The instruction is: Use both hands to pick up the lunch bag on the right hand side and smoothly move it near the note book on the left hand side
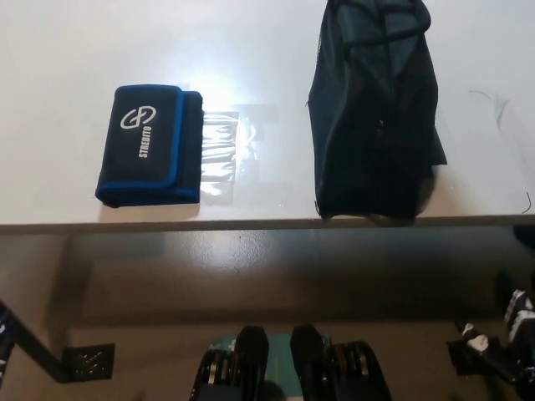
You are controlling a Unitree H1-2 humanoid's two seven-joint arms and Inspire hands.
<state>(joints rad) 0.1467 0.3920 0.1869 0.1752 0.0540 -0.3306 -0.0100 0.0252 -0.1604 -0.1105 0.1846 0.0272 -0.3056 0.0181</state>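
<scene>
A dark, soft lunch bag (374, 117) stands on the white table (251, 50) at the right, with its near end close to the front edge. The notebook (150, 144), black with a blue border and white lettering, lies flat on the left, about a hand's width from the bag. Low at the picture's right edge, below the table's level, part of my black right hand (512, 338) shows, well short of the bag. Its fingers are too dark and cut off to read. A sliver of my left hand shows at the picture's lower left edge.
A strip of clear plastic (221, 154) lies beside the notebook, between it and the bag. The table's front edge (251, 224) runs across the middle of the picture. Below it is brown floor with a black bracket (84, 361) at the lower left.
</scene>
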